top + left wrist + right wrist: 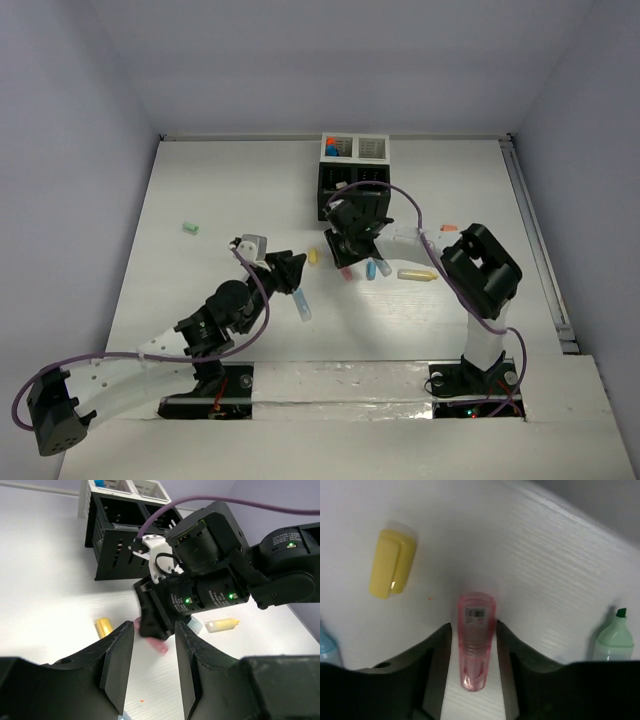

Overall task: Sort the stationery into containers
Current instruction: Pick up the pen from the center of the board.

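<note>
Right jaws flanking pink highlighter (476, 640) on table (545, 555), yellow highlighter (392, 565) nearby

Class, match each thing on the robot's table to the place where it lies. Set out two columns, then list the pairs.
Things
1. pink highlighter
2. organizer
3. small green piece
4. long yellow highlighter

Places
A. alone on the left part of the table
B. at the table's far edge, near the middle
C. between the fingers of the right gripper
D. flat on the table, to the right of the right gripper

Pairs: 1-C; 2-B; 3-A; 4-D
</note>
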`<state>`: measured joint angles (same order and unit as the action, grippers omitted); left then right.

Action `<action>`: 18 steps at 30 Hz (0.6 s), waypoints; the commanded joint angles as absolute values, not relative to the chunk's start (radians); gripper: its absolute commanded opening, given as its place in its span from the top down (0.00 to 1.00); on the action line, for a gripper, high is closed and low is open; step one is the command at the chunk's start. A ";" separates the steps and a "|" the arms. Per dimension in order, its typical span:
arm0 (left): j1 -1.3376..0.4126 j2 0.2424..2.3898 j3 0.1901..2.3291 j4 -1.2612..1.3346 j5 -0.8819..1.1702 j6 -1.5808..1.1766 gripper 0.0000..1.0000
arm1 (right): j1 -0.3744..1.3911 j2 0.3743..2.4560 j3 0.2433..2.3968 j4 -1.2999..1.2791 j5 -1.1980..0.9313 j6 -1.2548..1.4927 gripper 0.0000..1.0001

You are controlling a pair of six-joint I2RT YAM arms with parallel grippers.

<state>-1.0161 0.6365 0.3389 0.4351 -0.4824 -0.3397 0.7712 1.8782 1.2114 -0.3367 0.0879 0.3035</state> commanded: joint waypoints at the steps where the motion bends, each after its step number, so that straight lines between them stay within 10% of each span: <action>1: -1.006 0.604 0.324 0.460 -0.517 -0.339 0.65 | 0.781 1.924 1.259 -0.390 0.207 0.308 0.66; 5: -1.006 0.575 0.296 0.468 -0.545 -0.328 0.64 | 0.781 1.859 1.269 -0.374 0.222 0.316 0.87; 18: -1.006 0.548 0.245 0.477 -0.542 -0.322 0.64 | 0.547 1.758 1.589 -0.082 0.189 0.226 0.90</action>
